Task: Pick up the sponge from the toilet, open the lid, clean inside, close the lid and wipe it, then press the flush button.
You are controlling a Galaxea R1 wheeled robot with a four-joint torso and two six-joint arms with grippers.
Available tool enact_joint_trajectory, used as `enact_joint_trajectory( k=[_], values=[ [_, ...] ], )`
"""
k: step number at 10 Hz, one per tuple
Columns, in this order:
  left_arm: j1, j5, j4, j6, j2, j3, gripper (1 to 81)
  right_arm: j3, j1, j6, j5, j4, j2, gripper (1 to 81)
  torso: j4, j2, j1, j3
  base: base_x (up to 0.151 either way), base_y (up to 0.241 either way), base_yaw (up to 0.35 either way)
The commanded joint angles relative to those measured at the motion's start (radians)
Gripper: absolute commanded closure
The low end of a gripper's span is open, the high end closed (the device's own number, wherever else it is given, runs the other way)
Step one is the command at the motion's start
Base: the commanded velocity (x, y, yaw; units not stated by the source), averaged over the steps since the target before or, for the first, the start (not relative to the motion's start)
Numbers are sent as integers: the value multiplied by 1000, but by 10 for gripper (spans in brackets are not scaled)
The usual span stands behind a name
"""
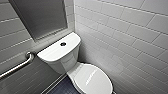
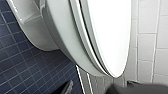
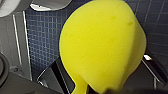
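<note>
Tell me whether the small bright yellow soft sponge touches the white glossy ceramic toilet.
Apart. In the right wrist view, dark blue floor tiles show between the yellow sponge and the white toilet.

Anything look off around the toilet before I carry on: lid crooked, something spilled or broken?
Nothing stands out. The lid lies closed and flat on the toilet, the flush button sits in the tank top, and no spill shows on the blue floor tiles. The sponge bulges, pinched at one end.
</note>
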Motion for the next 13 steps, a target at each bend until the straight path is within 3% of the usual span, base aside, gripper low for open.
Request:
enact_joint_trajectory(
  k=[1,3,4,9,13],
  values=[
    [-95,36,-1,-34,-17,35,10,4,13,-1,-58,-21,-35,811,0,0,0,0,0,0,0],
    [-114,16,-1,-68,-2,29,10,-3,13,-1,-58,-21,-29,811,0,0,0,-49,0,0,0],
    [-124,16,-1,-71,9,24,10,-3,14,-1,-58,-21,-26,811,0,0,0,-14,0,0,0],
    [-155,-25,-1,-96,65,26,10,-9,13,0,-58,-20,-18,811,-1,0,0,-35,0,0,0],
    [-155,-65,8,-202,76,18,10,-11,17,0,-58,-20,-9,811,-1,0,0,-35,0,0,0]
  ],
)
